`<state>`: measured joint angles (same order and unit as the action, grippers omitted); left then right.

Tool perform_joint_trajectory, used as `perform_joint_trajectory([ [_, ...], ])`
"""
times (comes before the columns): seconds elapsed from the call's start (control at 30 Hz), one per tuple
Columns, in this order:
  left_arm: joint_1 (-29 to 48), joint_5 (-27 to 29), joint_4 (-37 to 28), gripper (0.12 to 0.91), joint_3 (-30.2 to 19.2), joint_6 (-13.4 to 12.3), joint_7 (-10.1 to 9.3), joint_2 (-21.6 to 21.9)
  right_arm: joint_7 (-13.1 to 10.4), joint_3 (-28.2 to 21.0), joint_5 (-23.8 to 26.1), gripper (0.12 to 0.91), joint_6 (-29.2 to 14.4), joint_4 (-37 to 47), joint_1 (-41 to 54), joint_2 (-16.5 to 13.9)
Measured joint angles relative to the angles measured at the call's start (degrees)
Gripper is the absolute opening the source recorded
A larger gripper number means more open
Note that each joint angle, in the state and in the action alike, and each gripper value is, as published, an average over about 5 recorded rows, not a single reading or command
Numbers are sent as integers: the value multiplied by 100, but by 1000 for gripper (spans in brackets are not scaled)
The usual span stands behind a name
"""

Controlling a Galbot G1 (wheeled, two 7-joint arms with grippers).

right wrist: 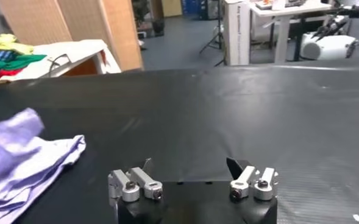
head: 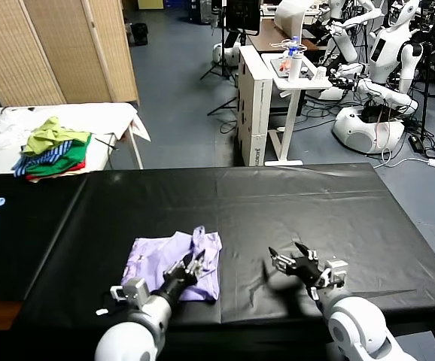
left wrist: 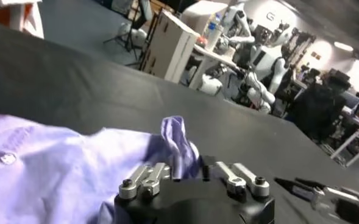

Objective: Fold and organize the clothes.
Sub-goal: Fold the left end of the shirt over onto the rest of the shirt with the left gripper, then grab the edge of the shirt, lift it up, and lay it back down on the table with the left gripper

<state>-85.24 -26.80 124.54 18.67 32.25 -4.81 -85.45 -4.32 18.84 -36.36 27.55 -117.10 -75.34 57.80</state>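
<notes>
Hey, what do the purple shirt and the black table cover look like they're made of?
Purple shirt: seems a thin, soft, matte knit, cotton-like; it lies crumpled in limp folds with one corner standing up beside the left claw. Black table cover: probably vinyl or coated sheet; smooth, slightly shiny, with straight fold creases and light glare.

T-shirt (head: 174,265) on table (head: 278,203), near-left

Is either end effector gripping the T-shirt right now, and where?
The right end effector is open and holds nothing. The left end effector sits over the lavender T-shirt at its raised fold; whether it grips cannot be told.
</notes>
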Motion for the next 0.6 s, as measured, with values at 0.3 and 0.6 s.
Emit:
perform_joint_trajectory([
  [0.3, 101, 283, 197, 905, 80, -448, 462, 120, 1072, -601, 300, 907, -618, -206, 313, -786],
  [0.6, 311, 569, -38, 907, 882, -848, 822, 1372, 1833, -1869, 1589, 907, -1285, -277, 1107, -1579],
])
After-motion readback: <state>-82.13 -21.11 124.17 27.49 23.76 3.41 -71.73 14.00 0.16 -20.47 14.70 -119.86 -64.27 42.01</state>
